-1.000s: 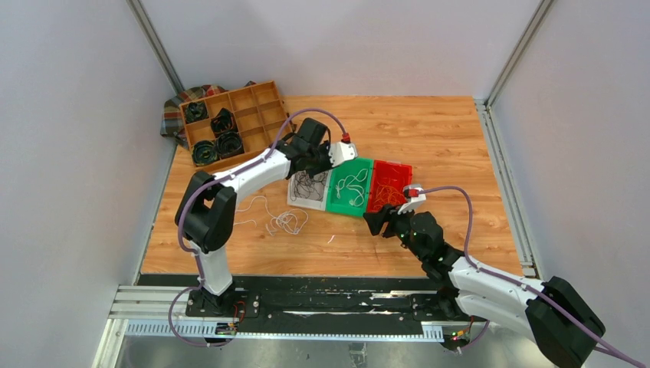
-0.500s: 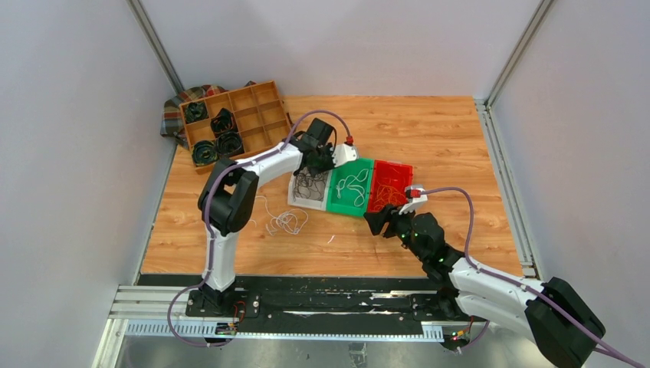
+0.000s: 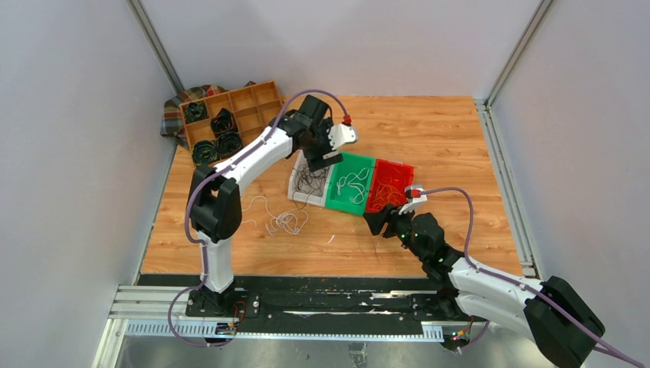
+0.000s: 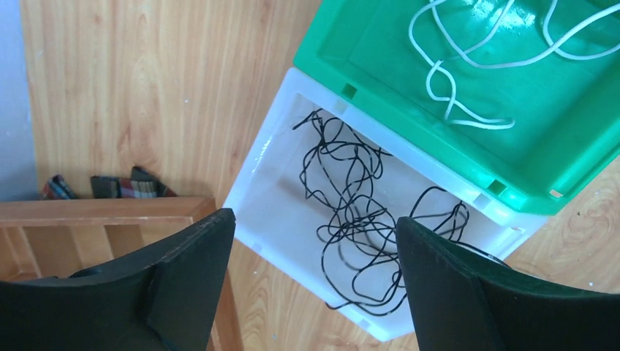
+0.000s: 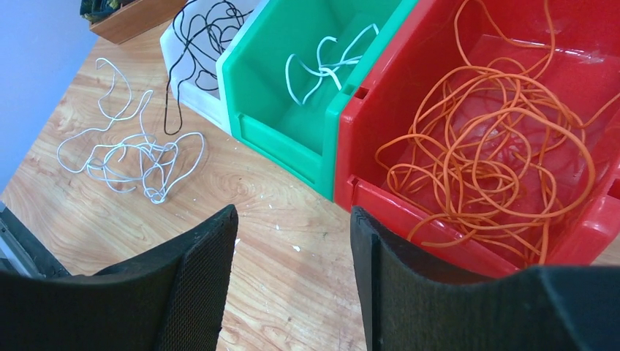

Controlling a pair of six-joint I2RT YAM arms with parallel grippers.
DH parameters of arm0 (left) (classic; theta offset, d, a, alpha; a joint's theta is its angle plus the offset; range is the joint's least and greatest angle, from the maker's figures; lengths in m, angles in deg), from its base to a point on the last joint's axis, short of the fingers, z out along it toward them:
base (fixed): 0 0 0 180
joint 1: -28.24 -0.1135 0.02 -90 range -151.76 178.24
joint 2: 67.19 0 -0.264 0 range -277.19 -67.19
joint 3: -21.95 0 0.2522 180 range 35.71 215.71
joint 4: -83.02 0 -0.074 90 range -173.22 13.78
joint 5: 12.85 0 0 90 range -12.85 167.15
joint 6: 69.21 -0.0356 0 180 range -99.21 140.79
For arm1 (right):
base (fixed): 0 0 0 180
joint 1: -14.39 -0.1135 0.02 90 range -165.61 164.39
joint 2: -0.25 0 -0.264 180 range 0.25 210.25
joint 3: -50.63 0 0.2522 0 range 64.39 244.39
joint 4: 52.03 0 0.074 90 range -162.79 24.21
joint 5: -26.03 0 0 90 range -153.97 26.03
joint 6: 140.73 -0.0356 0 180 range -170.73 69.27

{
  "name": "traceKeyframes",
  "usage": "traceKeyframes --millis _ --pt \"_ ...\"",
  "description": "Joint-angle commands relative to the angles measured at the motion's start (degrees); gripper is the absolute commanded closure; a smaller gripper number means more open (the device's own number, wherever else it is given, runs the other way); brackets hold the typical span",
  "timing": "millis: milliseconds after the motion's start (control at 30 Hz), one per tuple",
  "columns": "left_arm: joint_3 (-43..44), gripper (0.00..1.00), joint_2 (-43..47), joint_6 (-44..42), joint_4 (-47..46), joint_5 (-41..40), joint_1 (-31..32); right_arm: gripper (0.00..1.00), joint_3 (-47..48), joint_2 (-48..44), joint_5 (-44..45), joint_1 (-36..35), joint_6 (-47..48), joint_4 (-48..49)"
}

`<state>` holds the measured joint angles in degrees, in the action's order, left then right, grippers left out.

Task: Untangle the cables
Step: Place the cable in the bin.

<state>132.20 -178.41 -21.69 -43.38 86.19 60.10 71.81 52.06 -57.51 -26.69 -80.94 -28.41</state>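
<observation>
Now, far on my left, the wooden tray (image 3: 253, 107) sits in the corner with a checked cloth (image 3: 170, 116) peeking out beside it. Near it on the table (image 3: 429, 130) lies a bunch of loose white cables (image 3: 285, 221), just where it was a second ago. My left gripper (image 4: 314, 219) has lifted up and pulled back toward the far wall since then. It now hangs over the white bin (image 4: 252, 183), its fingers spread wide with nothing between them. The black cables (image 4: 354, 219) lie in a messy heap in that bin, and one strand droops over its wall onto the table. Next comes the green bin (image 4: 365, 47), touching the white one, with a few more white cables (image 5: 322, 67) inside. The red bin (image 5: 409, 212) touches the green one and holds the orange cables (image 5: 490, 153) in a big tangle. My right gripper (image 5: 292, 219) has not moved. It waits low over the table just in front of the red bin, fingers apart, holding nothing.
</observation>
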Motion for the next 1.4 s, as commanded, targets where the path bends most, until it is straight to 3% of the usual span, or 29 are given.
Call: traceKeyframes --millis 0,233,533,767,1000,1133,1233,1367 --pt "4.5 0.14 1.5 -0.1 6.9 -1.0 0.0 0.42 -0.9 0.4 -0.6 1.0 -0.5 1.9" --pt "5.2 0.09 7.5 2.3 10.5 0.1 0.0 0.43 -0.9 0.6 -0.6 1.0 -0.6 2.0" --pt "-12.6 0.09 16.2 8.7 12.7 10.9 0.8 0.43 -0.9 0.8 -1.0 1.0 -0.5 2.4" --pt "-19.4 0.12 14.1 16.5 0.4 5.6 2.7 0.44 -0.9 0.9 -0.9 1.0 -0.5 2.3" --pt "-20.9 0.3 12.1 16.1 -8.0 -2.3 2.9 0.44 -0.8 1.2 -0.9 1.1 -0.6 2.4" --pt "-20.4 0.41 10.9 14.7 -7.6 -1.1 2.9 0.45 -0.7 1.3 -1.0 1.2 -0.7 2.5" --pt "-18.5 0.54 9.3 13.7 -4.6 1.7 2.9 0.46 -0.8 1.3 -1.1 1.3 -0.8 2.5" --pt "-15.5 0.84 8.6 11.4 -3.8 0.8 2.9 0.48 -1.0 1.2 -1.1 1.6 -1.0 2.5"
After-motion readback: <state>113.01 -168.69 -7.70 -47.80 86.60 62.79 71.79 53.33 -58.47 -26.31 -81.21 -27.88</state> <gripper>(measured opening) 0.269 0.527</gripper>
